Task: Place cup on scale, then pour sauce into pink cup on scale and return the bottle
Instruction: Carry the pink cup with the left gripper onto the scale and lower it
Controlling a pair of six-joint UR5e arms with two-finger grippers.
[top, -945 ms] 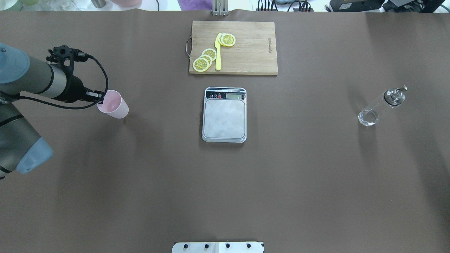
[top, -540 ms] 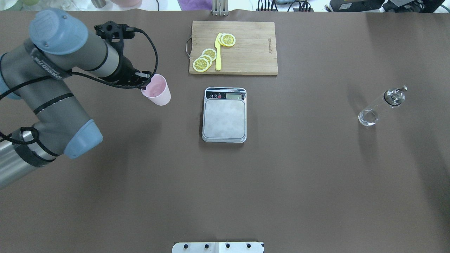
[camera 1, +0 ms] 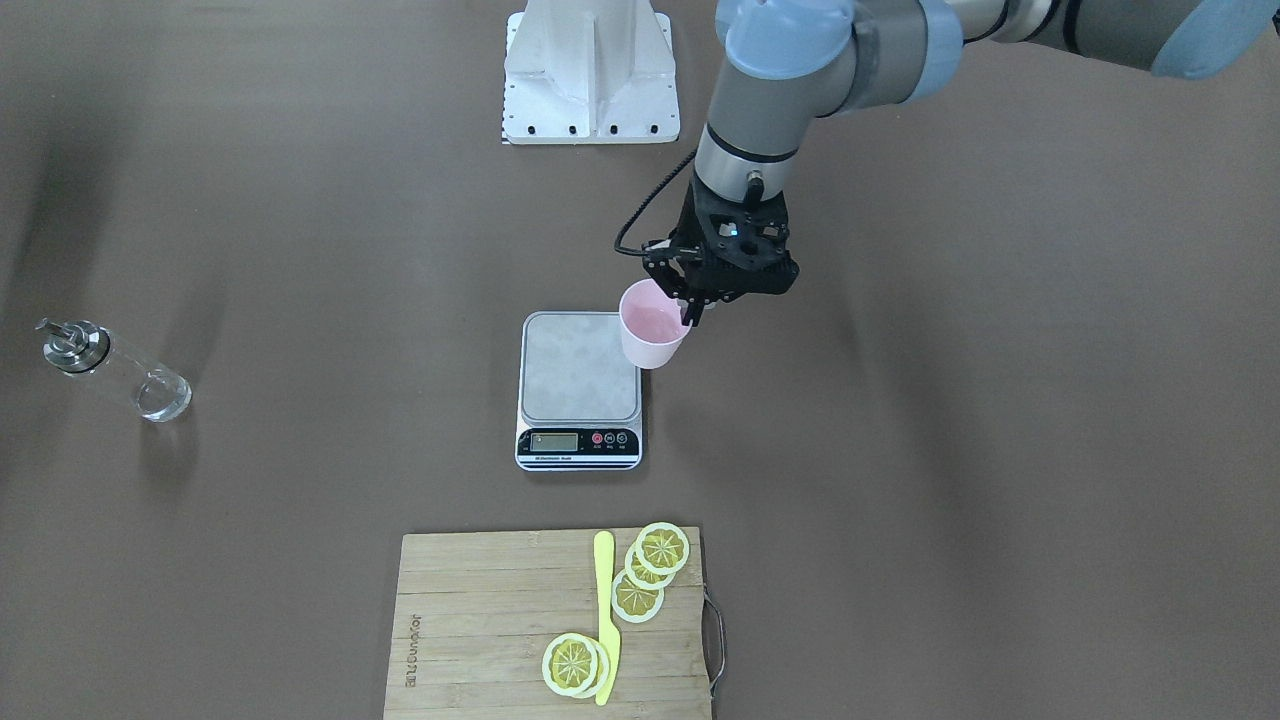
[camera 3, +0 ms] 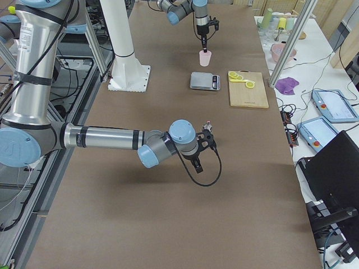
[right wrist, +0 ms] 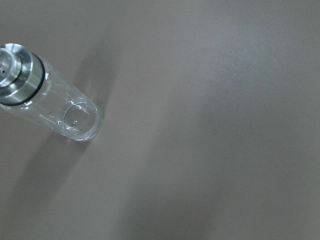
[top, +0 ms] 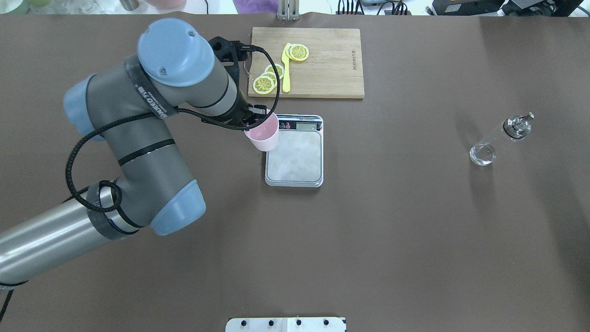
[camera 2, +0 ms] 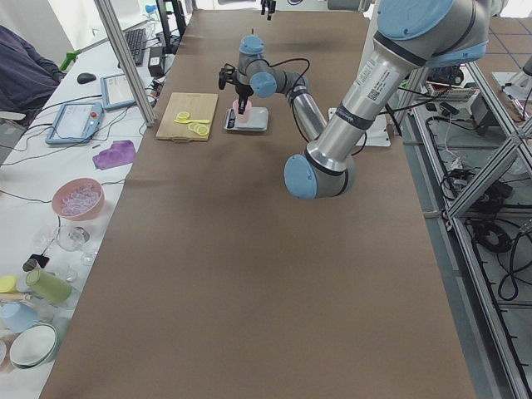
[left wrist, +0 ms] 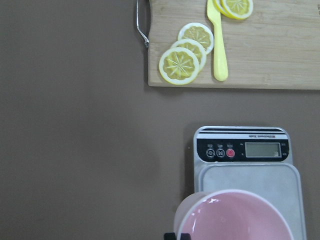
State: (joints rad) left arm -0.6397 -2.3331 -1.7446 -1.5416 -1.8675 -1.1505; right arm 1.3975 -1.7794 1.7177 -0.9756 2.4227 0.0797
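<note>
Steel scale (top: 295, 157): centre of the overhead view, plate bare.
Cup (top: 263, 134): carried from the left edge, now over the scale's upper-left corner.
Left end effector (camera 1: 689, 306): pinching the cup's rim.
Right end effector (camera 3: 198, 157): holding nothing.
Bottle (top: 500, 137): right side, untouched.
Meaning: lowering probably comes next.

You have a wide table under a matte brown cover (top: 415, 240); the light on it is even, leaving only soft, broad shadows. Along one long side runs your white bench (camera 2: 33, 241), strewn with cables and holding a round pink bowl (camera 2: 78, 199), a crumpled purple cloth (camera 2: 115, 155) and a blue-framed tablet (camera 2: 75, 122). A slanted aluminium post (camera 2: 125, 58) rises beside it, and silver aluminium framing (camera 2: 482, 170) lines the opposite side.
</note>
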